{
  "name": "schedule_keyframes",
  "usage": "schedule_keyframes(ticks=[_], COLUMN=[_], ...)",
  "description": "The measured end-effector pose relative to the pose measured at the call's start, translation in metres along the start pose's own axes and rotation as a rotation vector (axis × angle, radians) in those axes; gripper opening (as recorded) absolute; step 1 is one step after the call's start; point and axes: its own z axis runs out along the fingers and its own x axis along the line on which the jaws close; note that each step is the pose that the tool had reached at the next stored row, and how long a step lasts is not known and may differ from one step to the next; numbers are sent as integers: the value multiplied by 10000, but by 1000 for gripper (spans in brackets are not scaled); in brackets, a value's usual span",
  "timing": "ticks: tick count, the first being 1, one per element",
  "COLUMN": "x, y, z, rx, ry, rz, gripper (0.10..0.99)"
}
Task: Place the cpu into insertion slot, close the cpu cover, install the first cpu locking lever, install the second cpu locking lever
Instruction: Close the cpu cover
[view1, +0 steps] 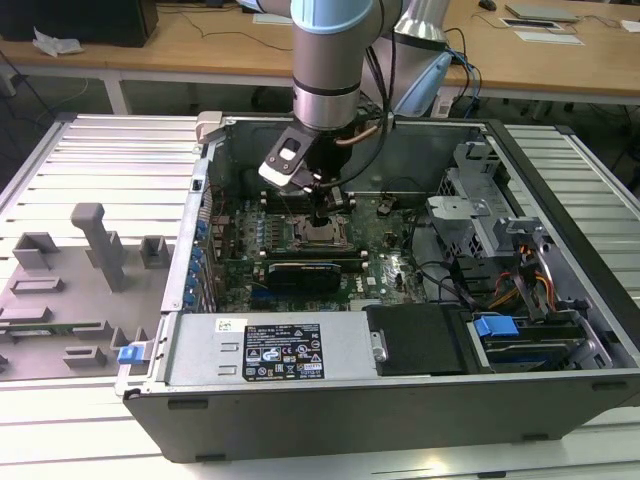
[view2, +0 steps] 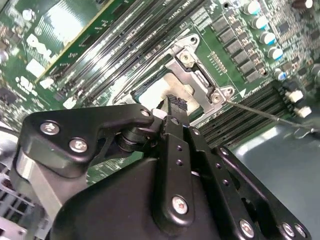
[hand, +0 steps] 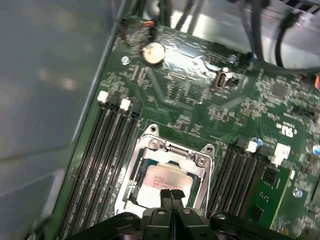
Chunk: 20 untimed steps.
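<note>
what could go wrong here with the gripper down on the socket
1. The shut jaws of the gripper sit right over the cpu; pressing off-centre could scratch its top or tilt it.
2. The thin locking lever stands free across the memory slots; it could snag or spring away.

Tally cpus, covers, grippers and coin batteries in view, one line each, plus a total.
cpu: 1
cover: 1
gripper: 1
coin battery: 1
Total: 4
</note>
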Motion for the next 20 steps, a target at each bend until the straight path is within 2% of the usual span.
schedule_keyframes(ticks=[1,5,9,13,17,20], x=[0,1,1,1,1,1], y=[0,2,1,1,1,1], z=[-5,-35,-36,-36,-36,-36], rx=[6,8,17,18,19,19], ry=[1,23,32,79,106,136], rz=[-400,-1434,-2156,-3756,-4672,-5631], gripper=[106,106,106,106,106,106])
